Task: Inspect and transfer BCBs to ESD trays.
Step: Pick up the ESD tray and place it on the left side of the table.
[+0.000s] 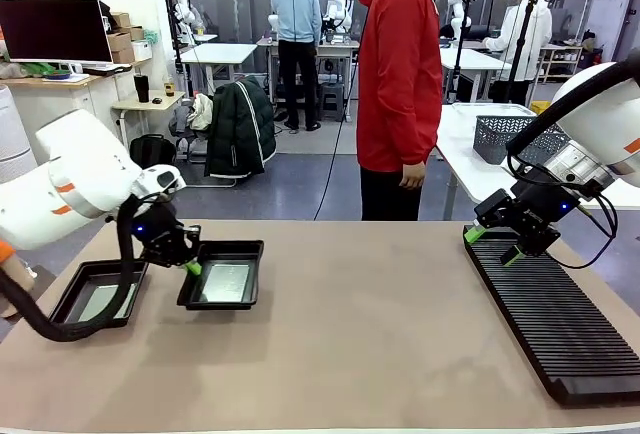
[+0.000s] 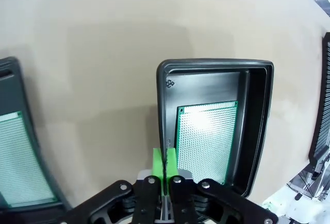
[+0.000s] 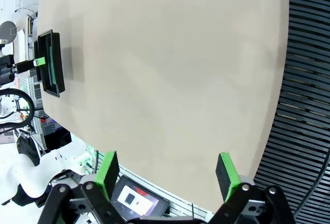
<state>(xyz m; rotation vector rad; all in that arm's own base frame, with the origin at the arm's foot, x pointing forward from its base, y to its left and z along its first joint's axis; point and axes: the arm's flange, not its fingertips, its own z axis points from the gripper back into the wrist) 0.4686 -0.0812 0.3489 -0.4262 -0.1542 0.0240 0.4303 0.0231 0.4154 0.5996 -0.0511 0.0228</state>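
Two black ESD trays lie at the table's left. The nearer-centre ESD tray [image 1: 246,248] [image 2: 216,65] [image 3: 53,74] holds a green BCB [image 1: 225,282] [image 2: 206,141]. My left gripper [image 1: 190,266] [image 2: 165,164] is shut on this tray's left rim, one green pad inside the wall and one outside. The other ESD tray [image 1: 68,299] [image 2: 14,79], further left, also holds a BCB [image 1: 100,301] [image 2: 18,162]. My right gripper [image 1: 492,246] [image 3: 167,175] hangs open over the far end of the ribbed rack, with nothing between its fingers.
A long black slotted rack [image 1: 560,324] [image 3: 304,79] runs along the table's right side. A person in a red jacket [image 1: 400,74] stands at the far edge. A grey mesh basket [image 1: 510,134] sits on a table behind. Bare tan tabletop [image 1: 370,334] spans the middle.
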